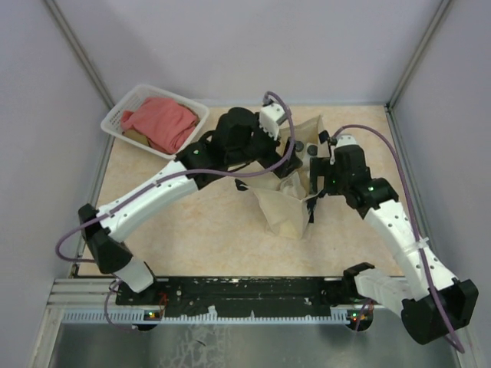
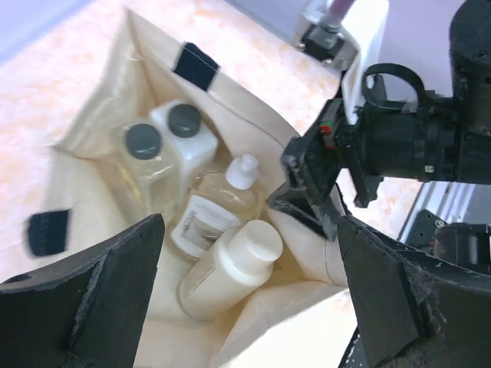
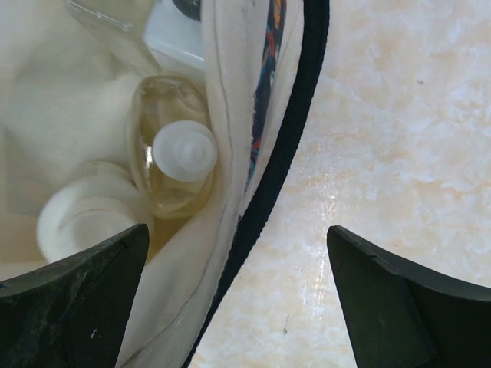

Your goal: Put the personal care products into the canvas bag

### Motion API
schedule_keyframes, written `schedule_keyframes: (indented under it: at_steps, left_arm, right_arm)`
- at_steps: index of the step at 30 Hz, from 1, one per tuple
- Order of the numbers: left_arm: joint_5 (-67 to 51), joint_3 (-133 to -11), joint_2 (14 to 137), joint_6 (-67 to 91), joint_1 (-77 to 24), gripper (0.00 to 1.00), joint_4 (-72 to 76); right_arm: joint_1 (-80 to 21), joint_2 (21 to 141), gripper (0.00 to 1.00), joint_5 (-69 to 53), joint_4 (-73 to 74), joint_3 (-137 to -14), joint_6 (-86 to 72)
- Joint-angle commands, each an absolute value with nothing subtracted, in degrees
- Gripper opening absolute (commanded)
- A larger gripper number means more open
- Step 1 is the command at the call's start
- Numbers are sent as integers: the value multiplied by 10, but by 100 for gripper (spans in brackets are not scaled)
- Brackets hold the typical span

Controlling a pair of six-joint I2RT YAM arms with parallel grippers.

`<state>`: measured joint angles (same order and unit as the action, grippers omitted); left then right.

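Note:
The beige canvas bag (image 1: 282,208) lies open mid-table, and all four bottles are inside it. In the left wrist view the bag (image 2: 92,115) holds the clear bottle with dark cap (image 2: 143,157), the white bottle with black cap (image 2: 186,134), the amber bottle with white top (image 2: 230,192) and the cream bottle (image 2: 226,272). My left gripper (image 2: 249,230) hovers open and empty over the bag mouth. My right gripper (image 3: 238,230) is open, its jaws on either side of the bag's right rim (image 3: 222,84) and black strap (image 3: 295,130). It also shows in the top view (image 1: 317,181).
A white lattice basket (image 1: 123,115) with a red cloth (image 1: 163,123) stands at the back left. The two arms meet close together over the bag. Grey walls enclose the table on three sides.

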<state>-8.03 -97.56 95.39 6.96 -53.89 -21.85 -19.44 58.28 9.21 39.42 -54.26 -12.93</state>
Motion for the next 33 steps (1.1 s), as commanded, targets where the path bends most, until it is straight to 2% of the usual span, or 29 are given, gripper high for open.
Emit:
schedule_keyframes:
  at_steps: [1, 3, 5, 10, 16, 25, 33]
  left_arm:
    - [55, -940, 861, 56, -541, 99, -208]
    - [164, -900, 819, 55, -539, 99, -208]
    - [223, -862, 782, 50, -537, 99, -210]
    - [261, -798, 717, 64, -515, 99, -229]
    - [169, -737, 697, 97, -397, 99, -214]
    - [74, -702, 726, 107, -262, 99, -171]
    - [20, -674, 759, 137, -199, 99, -118]
  right_arm:
    - [-194, 549, 99, 68, 398, -614, -112]
    - [-194, 542, 99, 73, 392, -632, -106]
    - [-194, 535, 99, 79, 382, -646, -97]
    - [-194, 532, 99, 132, 352, -666, -69]
    - [-186, 551, 99, 251, 326, -663, -16]
    - [3, 563, 99, 126, 287, -636, -41]
    - [63, 565, 99, 67, 228, -550, -99]
